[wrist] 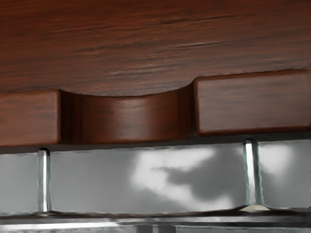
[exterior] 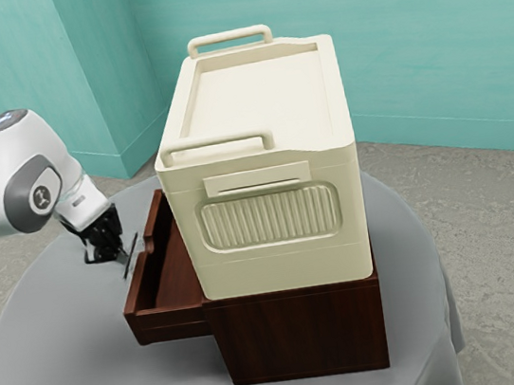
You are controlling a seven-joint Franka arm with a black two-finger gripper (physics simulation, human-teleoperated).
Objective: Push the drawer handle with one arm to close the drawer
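Observation:
The gripper (exterior: 105,241), black and shut, is at the outer side of the drawer's metal handle (exterior: 131,255), at the end of the arm. Whether it touches the handle cannot be told. The dark red-brown drawer (exterior: 168,321) stands pulled out from its wooden cabinet (exterior: 305,331), toward the arm. In the wrist view, the handle (wrist: 87,225) runs as a bar joined by two posts to the drawer front (wrist: 252,104), which has a curved notch in its upper edge. Close together at the bar, the tips of the gripper (wrist: 155,229) show at the lower edge.
A large cream box (exterior: 262,192) with two top rails rests on the cabinet and rises high above the drawer. Under everything is a round table with a grey cloth (exterior: 81,370). Teal walls stand behind.

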